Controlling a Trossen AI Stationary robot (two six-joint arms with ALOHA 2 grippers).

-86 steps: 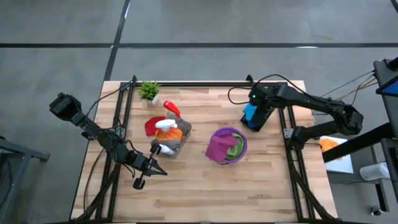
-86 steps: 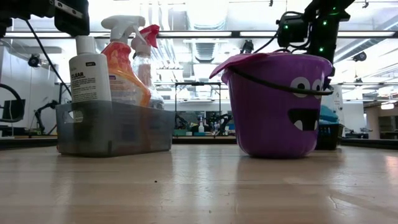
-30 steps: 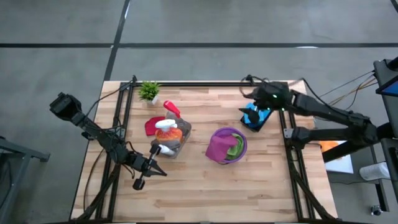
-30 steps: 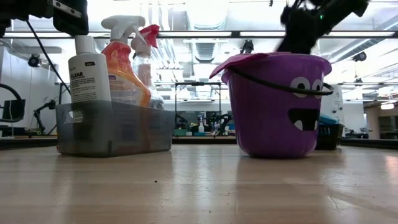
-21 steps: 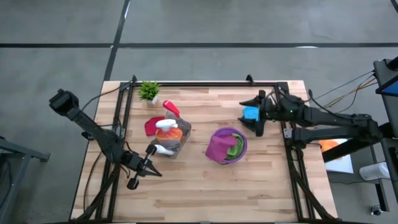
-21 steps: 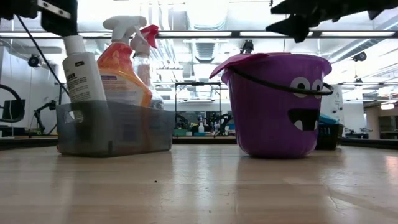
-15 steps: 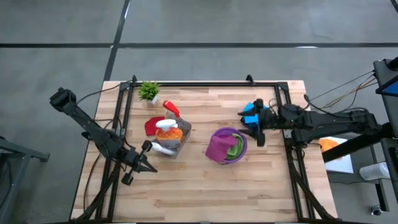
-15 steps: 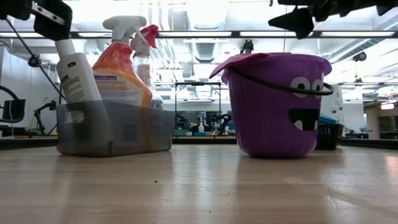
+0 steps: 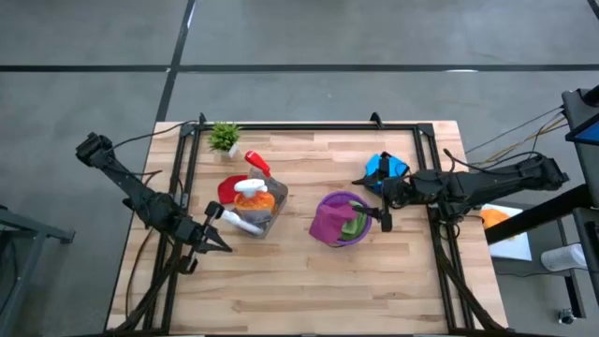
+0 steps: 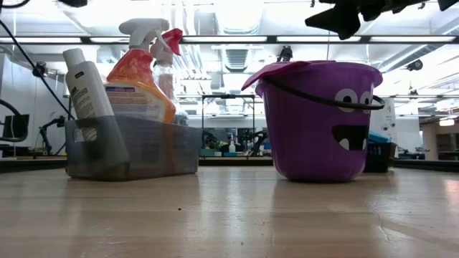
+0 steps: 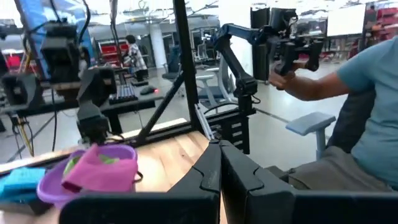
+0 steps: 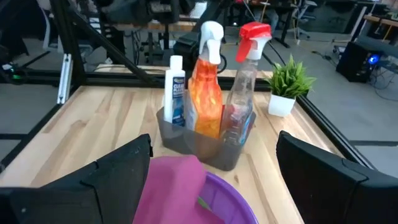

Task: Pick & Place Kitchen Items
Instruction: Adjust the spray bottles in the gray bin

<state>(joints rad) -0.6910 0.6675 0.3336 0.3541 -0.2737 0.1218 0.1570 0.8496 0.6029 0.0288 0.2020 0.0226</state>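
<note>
1. The right gripper (image 9: 379,199) hangs with its jaws spread and empty just beside the right rim of the purple bucket (image 9: 329,202), which stands right of the tabletop's middle with a magenta cloth (image 9: 328,223) and a green cloth (image 9: 352,223) inside.
2. The blue sponges (image 9: 382,168) lie behind that gripper, toward the far right corner, apart from its fingers.
3. The left gripper (image 9: 222,246) sits with its jaws pressed together, holding nothing, near the left edge, just in front of the grey caddy (image 9: 265,217).
4. The caddy holds the orange spray bottle (image 10: 138,82), the red-topped bottle (image 10: 171,43) and a leaning white-topped bottle (image 10: 82,82); a red cloth (image 9: 226,190) lies against its far side.
5. Risk, as I judge it: a low sweep by the right arm could clip the bucket rim and shove or tip it.
6. The left arm could likewise nudge the tilted bottle over.
7. Open room lies along the near edge and between caddy and bucket; the far left corner holds a potted plant (image 9: 225,138).
</note>
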